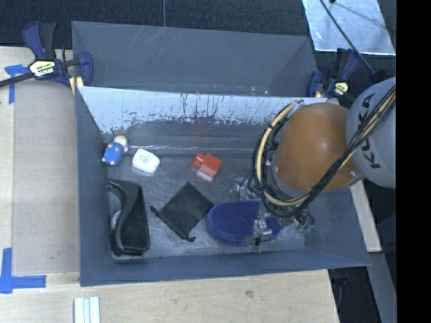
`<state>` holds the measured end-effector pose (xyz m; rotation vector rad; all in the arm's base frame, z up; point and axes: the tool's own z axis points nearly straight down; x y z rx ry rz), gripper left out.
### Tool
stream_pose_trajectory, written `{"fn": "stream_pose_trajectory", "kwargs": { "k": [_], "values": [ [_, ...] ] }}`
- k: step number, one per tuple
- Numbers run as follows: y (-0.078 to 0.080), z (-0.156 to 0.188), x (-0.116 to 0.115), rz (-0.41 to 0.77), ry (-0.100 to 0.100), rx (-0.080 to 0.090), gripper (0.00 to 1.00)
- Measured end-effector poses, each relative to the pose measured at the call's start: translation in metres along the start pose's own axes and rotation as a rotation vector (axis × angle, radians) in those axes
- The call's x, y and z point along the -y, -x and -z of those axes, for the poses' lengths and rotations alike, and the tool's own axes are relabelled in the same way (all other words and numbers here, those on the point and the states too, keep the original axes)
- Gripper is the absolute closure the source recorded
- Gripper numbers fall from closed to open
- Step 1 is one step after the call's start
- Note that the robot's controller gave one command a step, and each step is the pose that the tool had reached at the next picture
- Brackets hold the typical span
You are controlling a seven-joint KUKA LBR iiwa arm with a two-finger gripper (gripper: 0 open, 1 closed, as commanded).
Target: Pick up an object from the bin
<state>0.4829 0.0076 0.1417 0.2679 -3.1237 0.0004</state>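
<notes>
The end effector point(267, 229) sits low at the front right of the bin point(202, 66), seemingly at the right edge of a blue dish point(227, 222), which spreads leftward from it. Whether it is apart or together cannot be told. Further left in the bin lie a black pouch point(183, 209), red block point(207, 165) and black case point(130, 219).

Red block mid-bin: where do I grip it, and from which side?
Probably from straight above, gripping the red block across its narrower width. It lies alone, clear of the white piece and the black flat pad, so both flanks look open.
</notes>
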Motion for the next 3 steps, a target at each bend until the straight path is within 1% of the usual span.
{"fn": "stream_pose_trajectory", "kwargs": {
  "k": [1,2,3],
  "values": [
    [0.027,-0.075,0.004,-0.027,0.001,0.001,0.00],
    [0.029,-0.069,0.004,-0.028,0.000,0.009,1.00],
    [0.041,0.117,0.019,0.044,-0.003,0.019,1.00]
  ]
}}
